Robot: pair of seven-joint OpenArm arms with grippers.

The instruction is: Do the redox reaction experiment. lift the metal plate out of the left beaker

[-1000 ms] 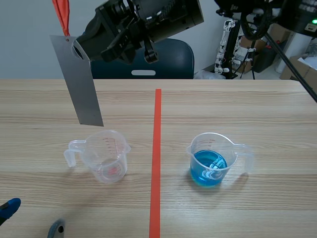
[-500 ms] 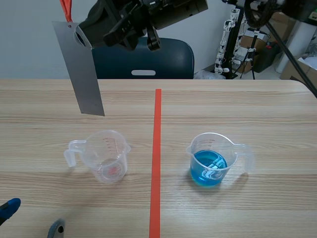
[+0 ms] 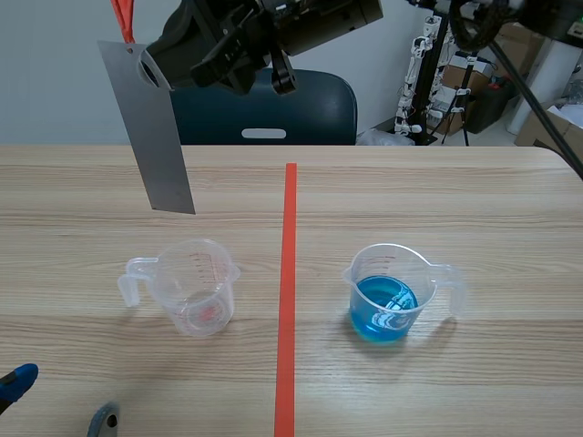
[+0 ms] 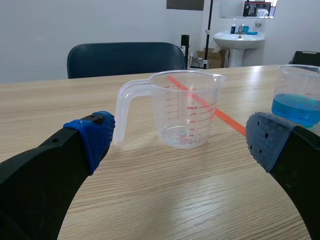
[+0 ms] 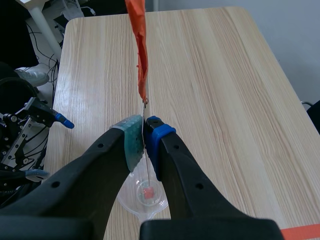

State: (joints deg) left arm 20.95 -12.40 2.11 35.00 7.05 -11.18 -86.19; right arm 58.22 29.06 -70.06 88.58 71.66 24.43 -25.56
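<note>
- scene view: the metal plate [image 3: 148,127] hangs in the air, clear of the empty left beaker [image 3: 196,287], above and slightly behind it, its lower edge well above the beaker's rim.
- the plate hangs tilted, and an orange ribbon [image 3: 121,18] rises from its top.
- the right gripper [image 3: 148,73], on an arm that reaches across above the beaker, pinches the plate near the hole at its upper end.
- the beaker stands upright on the wooden table [image 3: 474,200] with its handle turned away from the orange-red tape line [image 3: 287,291]; a reddish spot shows at its bottom.
- beyond the tape line from the beaker stands a second beaker [image 3: 387,296] holding blue liquid.
- nearer the robot than the empty beaker, only the pad tips of the left gripper [image 3: 59,405] show, low and apart.
- a dark blue chair [image 3: 264,109] stands behind the table, beyond the beaker.
- left wrist view: the left gripper's fingers [image 4: 92,135] are spread wide with nothing between them, and the empty beaker [image 4: 185,112] stands ahead of them, not touched.
- the beaker with blue liquid [image 4: 299,100] is beyond the tape line from it.
- right wrist view: the right gripper's two pads [image 5: 152,132] press on the plate [image 5: 148,172], seen edge-on as a thin line.
- the ribbon [image 5: 139,40] leads away from the plate's top, and the empty beaker [image 5: 145,197] lies straight below the gripper.
</note>
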